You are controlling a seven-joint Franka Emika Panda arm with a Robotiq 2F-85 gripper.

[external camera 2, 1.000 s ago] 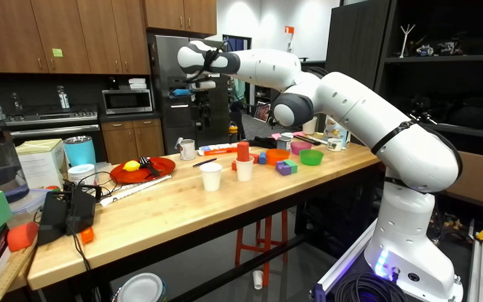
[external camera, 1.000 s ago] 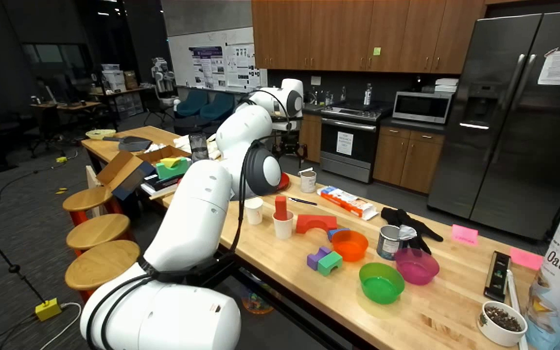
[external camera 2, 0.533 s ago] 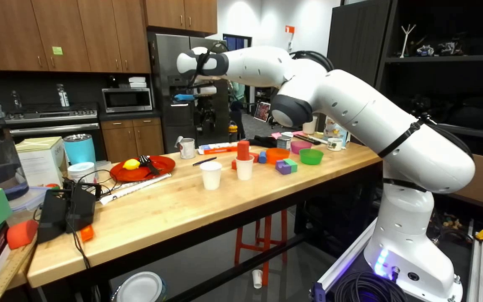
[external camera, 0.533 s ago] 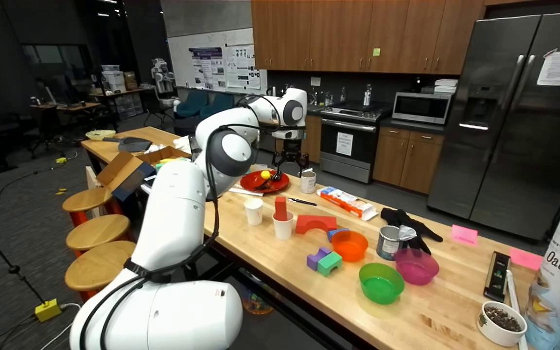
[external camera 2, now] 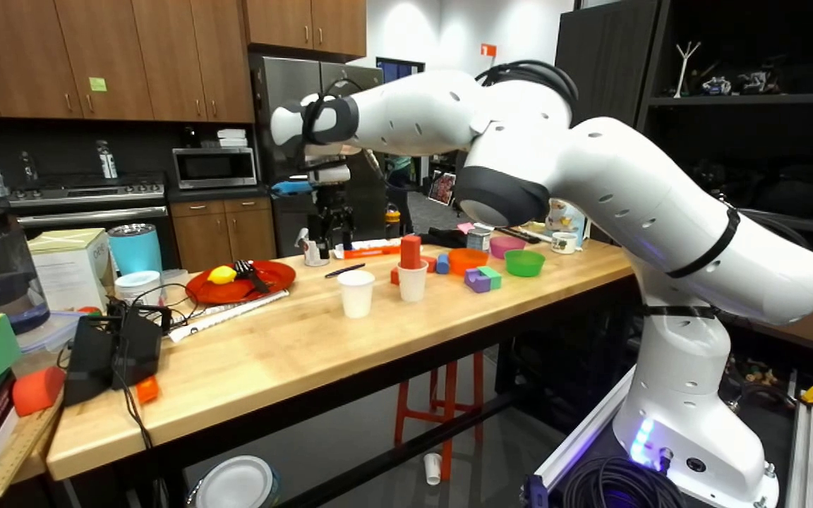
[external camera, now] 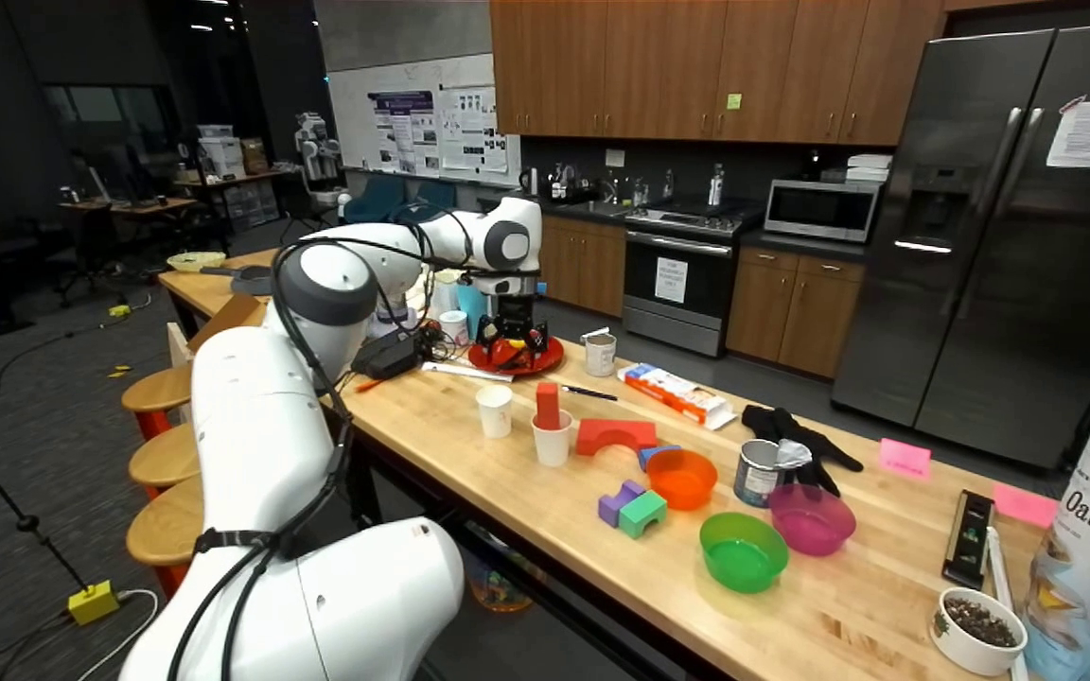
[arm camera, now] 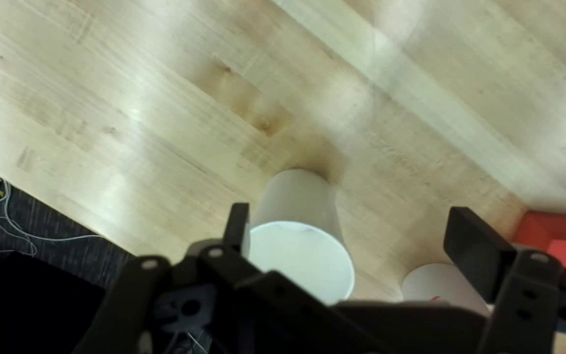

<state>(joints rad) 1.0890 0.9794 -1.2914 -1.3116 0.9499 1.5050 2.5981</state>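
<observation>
My gripper (arm camera: pixel 356 241) is open and empty, fingers wide apart, above the table. In an exterior view the gripper (external camera: pixel 512 339) overlaps the red plate (external camera: pixel 554 356); in an exterior view the gripper (external camera 2: pixel 332 233) stands right of the plate (external camera 2: pixel 276 276). In the wrist view an empty white cup (arm camera: pixel 302 201) shows beside the left finger; I cannot tell if they touch. A second white cup (arm camera: pixel 440 282) is partly hidden by the gripper. Both exterior views show the empty cup (external camera: pixel 495 411) (external camera 2: pixel 356 296) and the cup with a red block (external camera: pixel 552 443) (external camera 2: pixel 412 284).
Near the cups lie a red arch block (external camera: pixel 616 435), purple (external camera: pixel 621 501) and green (external camera: pixel 642 514) blocks. Orange (external camera: pixel 680 478), green (external camera: pixel 743 551) and magenta (external camera: pixel 811 518) bowls stand beyond. A metal can (external camera: pixel 600 355), pen (external camera: pixel 588 392) and orange box (external camera: pixel 677 392) line the far side.
In an exterior view the gripper has moved left and down, bringing it over the plate in the picture. The arm's elbow has swung left there. The objects on the table have not moved.
</observation>
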